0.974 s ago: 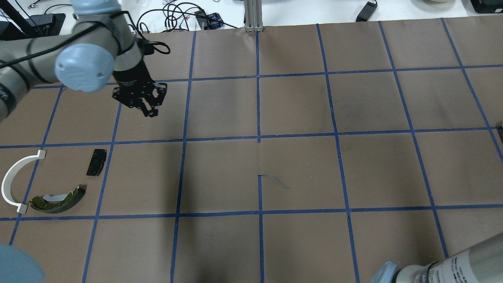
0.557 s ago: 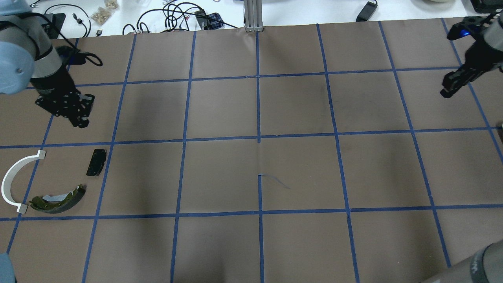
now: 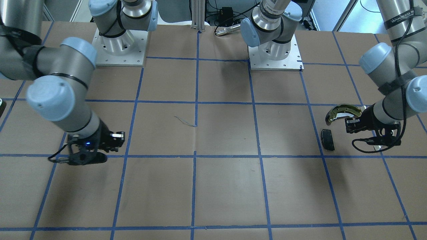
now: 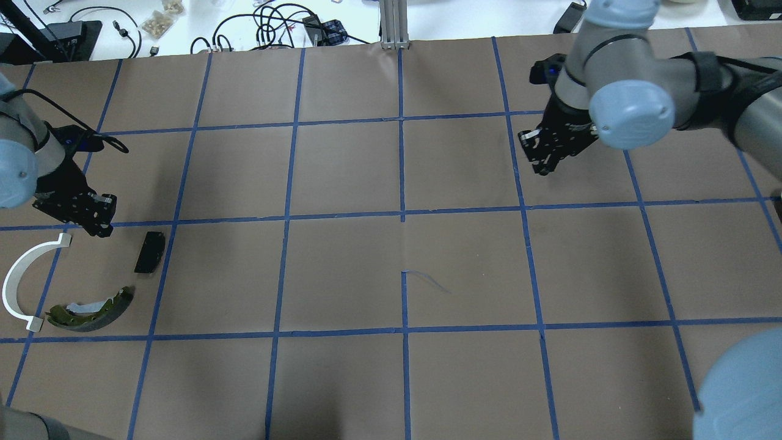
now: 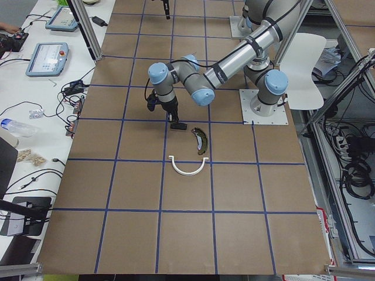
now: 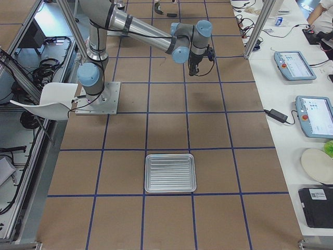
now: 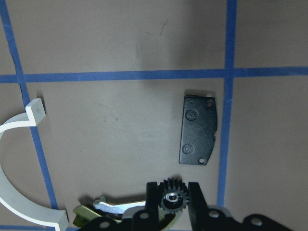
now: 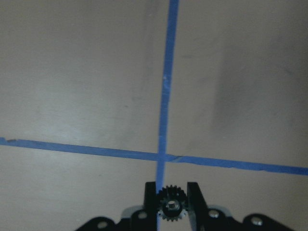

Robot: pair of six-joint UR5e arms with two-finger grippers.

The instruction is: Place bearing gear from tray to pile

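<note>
Bearing gear [image 7: 172, 201]: small, dark and toothed, pinched in the left gripper [image 7: 172, 188], jaws narrow with one finger on each side. You have it hanging over the pile. In the left wrist view the dark grey pad [image 7: 198, 130] lies flat just ahead, the olive-gold brake shoe [image 7: 115, 208] shows at the fingers' base, and the white arc [image 7: 19, 192] curves at the left edge. The pad lies apart from the other two parts.

The right gripper [image 8: 171, 190] is narrow too, clamped on a second bearing gear [image 8: 171, 206] over a crossing of blue tape lines [image 8: 166, 96], well apart from the pile. The ribbed metal tray [image 6: 170, 173] sits at the table's far right end, well apart from both grippers.

The table [image 4: 342, 269] is covered in brown paper under a blue tape grid, with a thin blue scribble [image 4: 427, 281] near the middle. White benches alongside hold cables [image 4: 269, 24] and touchscreen pendants [image 6: 296, 65]. A black band [image 3: 398, 20] on the left arm has white lettering you can't read for sure.
</note>
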